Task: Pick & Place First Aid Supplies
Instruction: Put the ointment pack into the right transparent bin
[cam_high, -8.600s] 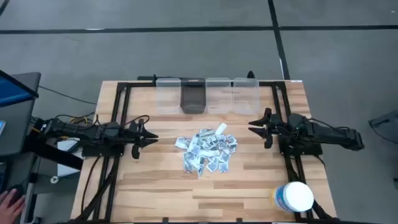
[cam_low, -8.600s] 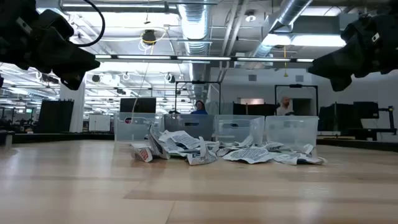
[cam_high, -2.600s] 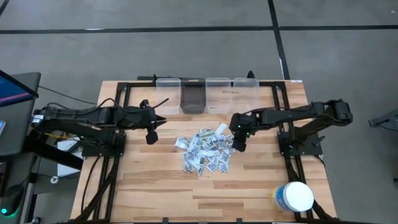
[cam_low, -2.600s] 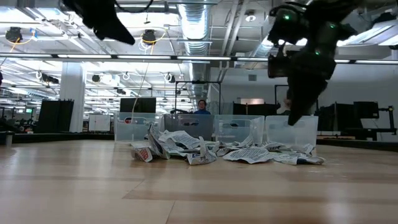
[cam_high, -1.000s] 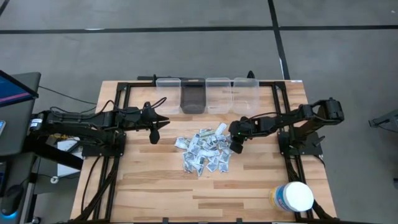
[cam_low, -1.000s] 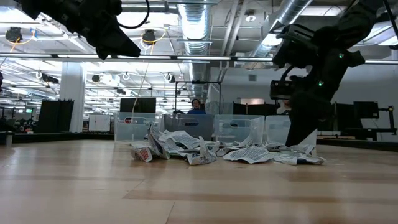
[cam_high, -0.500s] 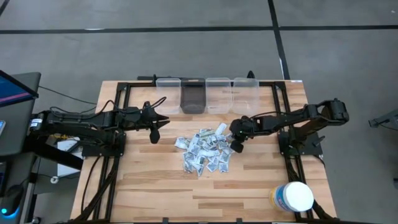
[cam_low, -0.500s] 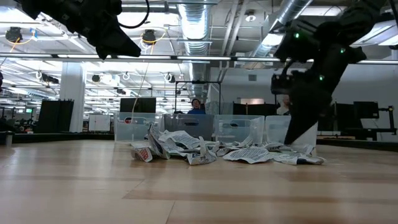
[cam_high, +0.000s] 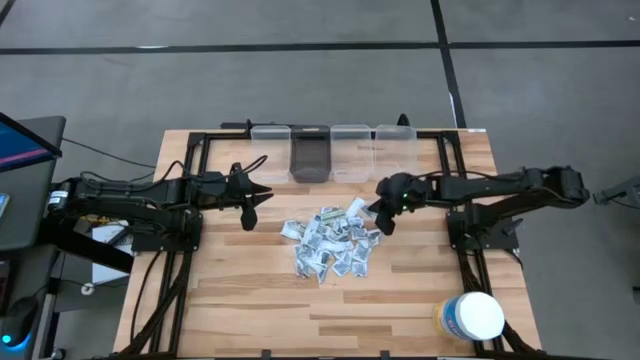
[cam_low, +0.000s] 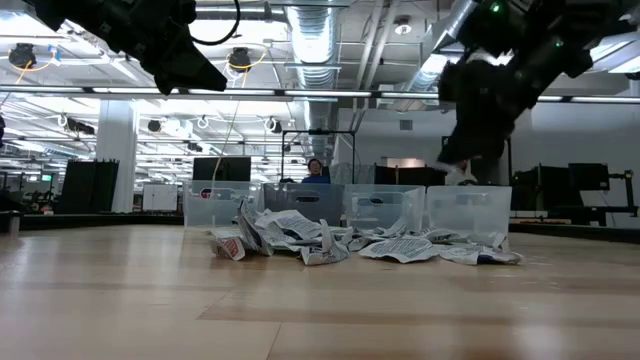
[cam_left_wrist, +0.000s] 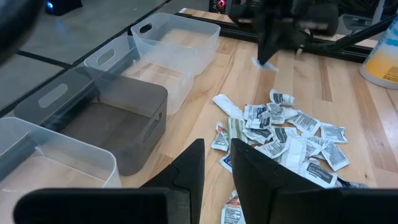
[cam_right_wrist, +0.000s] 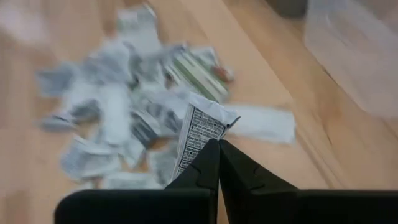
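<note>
The left gripper (cam_high: 250, 196) hung above the bare wooden table (cam_high: 250, 300) left of the heap, its fingers slightly parted, grasping nothing. The heap of small white-grey paper packets (cam_high: 330, 243) lay mid-table, before the row of clear plastic bins (cam_high: 332, 152). The right gripper (cam_right_wrist: 214, 163) was clenched on one small white printed paper packet (cam_right_wrist: 202, 126), lifted above the heap's right edge.

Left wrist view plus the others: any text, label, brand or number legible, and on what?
None legible.
Small flat white-grey paper packets in the pile: dark print, too small to read.
Packet held in the shut right gripper: dense dark print, blurred.
Large white round tub: yellow label, unreadable.
Clear plastic bins: no markings visible.
</note>
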